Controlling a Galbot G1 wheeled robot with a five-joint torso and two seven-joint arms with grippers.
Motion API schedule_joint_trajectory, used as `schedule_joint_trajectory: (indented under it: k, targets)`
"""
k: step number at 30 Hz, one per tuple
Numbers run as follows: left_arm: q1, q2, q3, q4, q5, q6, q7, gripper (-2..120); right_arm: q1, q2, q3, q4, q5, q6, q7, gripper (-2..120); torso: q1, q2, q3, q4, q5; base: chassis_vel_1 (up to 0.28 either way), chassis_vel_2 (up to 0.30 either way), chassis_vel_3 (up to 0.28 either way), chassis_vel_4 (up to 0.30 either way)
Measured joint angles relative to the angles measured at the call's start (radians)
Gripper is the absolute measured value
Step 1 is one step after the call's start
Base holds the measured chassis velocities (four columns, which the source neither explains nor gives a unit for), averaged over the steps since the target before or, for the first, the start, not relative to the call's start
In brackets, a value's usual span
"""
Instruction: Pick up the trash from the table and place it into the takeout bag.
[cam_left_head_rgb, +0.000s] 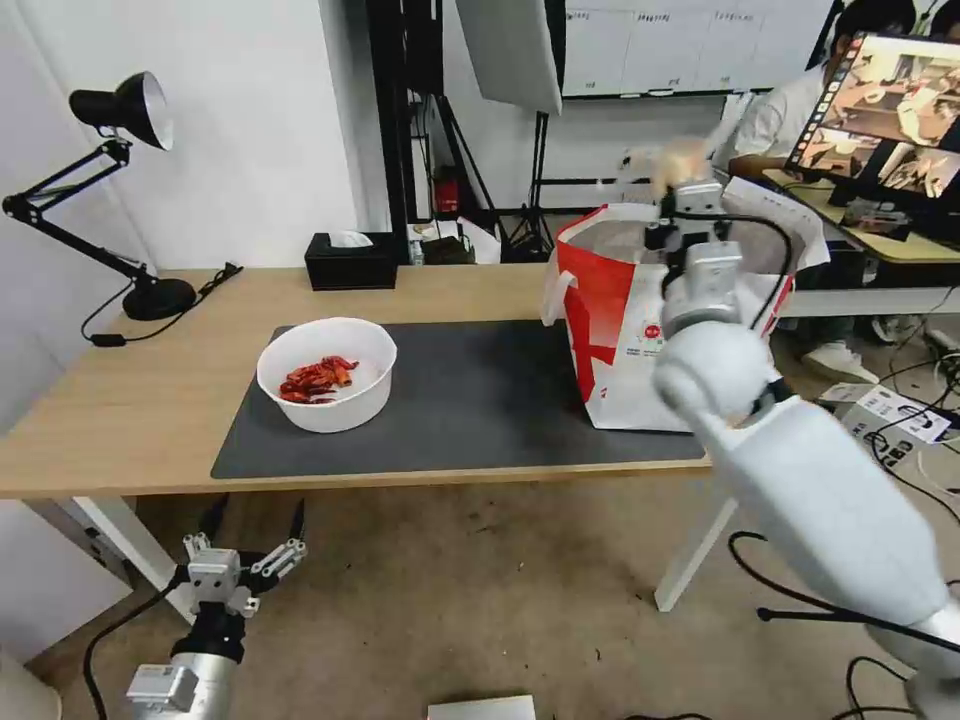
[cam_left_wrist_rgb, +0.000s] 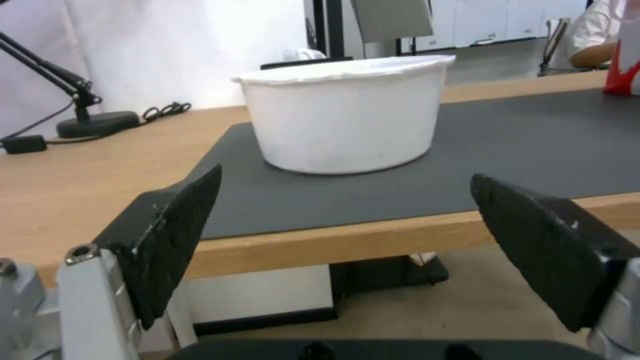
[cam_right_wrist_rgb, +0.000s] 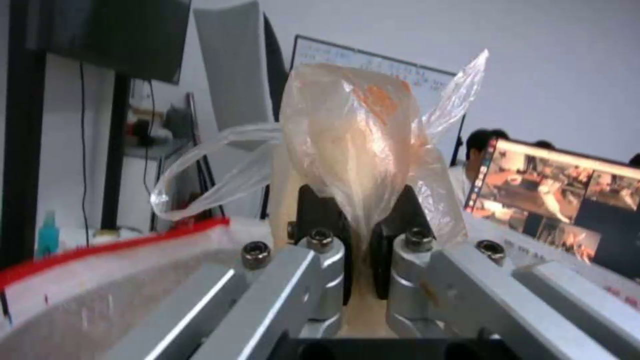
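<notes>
Right gripper (cam_right_wrist_rgb: 360, 250): its dark pads are being pressed tight on the small knotted clear plastic bag with a pale lump (cam_right_wrist_rgb: 360, 145), which is being held above the open mouth of the takeout bag.
Held item: in the head view the small clear bag (cam_left_head_rgb: 665, 160) is being carried over the far rim of the takeout bag, not yet inside it.
Takeout bag: the large boxy white-and-red insulated takeout bag (cam_left_head_rgb: 610, 330) is standing on the dark grey rectangular mat (cam_left_head_rgb: 480, 400), mouth upward, its red-edged rim (cam_right_wrist_rgb: 120, 240) lying just below the gripper.
Left gripper (cam_left_wrist_rgb: 347, 235): it is being held wide apart and empty, low before the table's near edge, well apart from the takeout bag.
Remaining trash: a white round bowl of red shells (cam_left_head_rgb: 327, 373) is sitting on the mat, well apart from the takeout bag.
Table: the long light-wood desktop (cam_left_head_rgb: 130, 400) is carrying the mat, bowl and bag.
Step in hand: judged to be the placing of the knotted bag into the takeout bag.
Next move: a lowering into the opening and a release appear to be called for, with the loose plastic kept clear of the rim.
</notes>
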Motion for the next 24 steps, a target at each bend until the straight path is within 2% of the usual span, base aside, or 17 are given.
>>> schedule_joint_trajectory:
  k: [6,8,11,12,15,16,19,20,23,24]
  targets:
    - [-0.001,0.008,0.007,0.003,0.005,0.0,0.0,100,-0.014,-0.002,0.007,-0.005,0.026,-0.007,-0.016,3,0.0,0.0,0.0,0.0001,-0.0003,0.0,0.0,0.0,0.0]
    - [-0.001,0.008,0.007,0.003,0.005,0.001,0.0,100,-0.012,0.0,0.006,-0.006,0.036,-0.015,-0.018,7,0.0,0.0,0.0,0.0001,-0.0002,0.0,0.0,0.0,0.0]
    - [-0.004,0.008,0.008,0.003,0.004,0.002,-0.001,100,-0.005,0.008,-0.001,-0.01,0.068,-0.03,-0.02,22,0.0,0.0,0.0,0.0002,-0.0002,0.0,0.0,0.0,0.0]
    - [-0.004,0.008,0.008,0.003,0.004,0.002,-0.001,100,-0.005,0.008,-0.001,-0.01,0.068,-0.03,-0.02,22,0.0,0.0,0.0,0.0002,-0.0002,0.0,0.0,0.0,0.0]
    - [-0.006,0.01,0.008,0.003,0.002,0.002,-0.002,100,-0.004,0.011,-0.004,-0.008,0.078,-0.041,-0.022,35,0.0,0.0,0.0,0.0002,-0.0002,0.0,0.0,0.0,0.0]
    - [-0.006,0.01,0.008,0.003,0.002,0.002,-0.002,100,-0.004,0.011,-0.004,-0.008,0.078,-0.041,-0.022,35,0.0,0.0,0.0,0.0002,-0.0002,0.0,0.0,0.0,0.0]
    - [-0.009,0.012,0.007,0.004,-0.001,0.003,-0.002,100,-0.003,0.01,-0.004,-0.007,0.082,-0.049,-0.023,50,0.0,0.0,0.0,0.0002,-0.0003,0.0,0.0,0.0,0.0]
    - [-0.009,0.012,0.007,0.004,-0.001,0.003,-0.002,100,-0.003,0.01,-0.004,-0.007,0.082,-0.049,-0.023,50,0.0,0.0,0.0,0.0002,-0.0003,0.0,0.0,0.0,0.0]
    - [-0.013,0.015,0.007,0.007,-0.003,0.003,-0.003,100,-0.003,0.008,-0.004,-0.007,0.089,-0.051,-0.023,62,0.0,0.0,0.0,0.0002,-0.0002,0.0,0.0,0.0,0.0]
    - [-0.013,0.015,0.007,0.007,-0.003,0.003,-0.003,100,-0.003,0.008,-0.004,-0.007,0.089,-0.051,-0.023,62,0.0,0.0,0.0,0.0002,-0.0002,0.0,0.0,0.0,0.0]
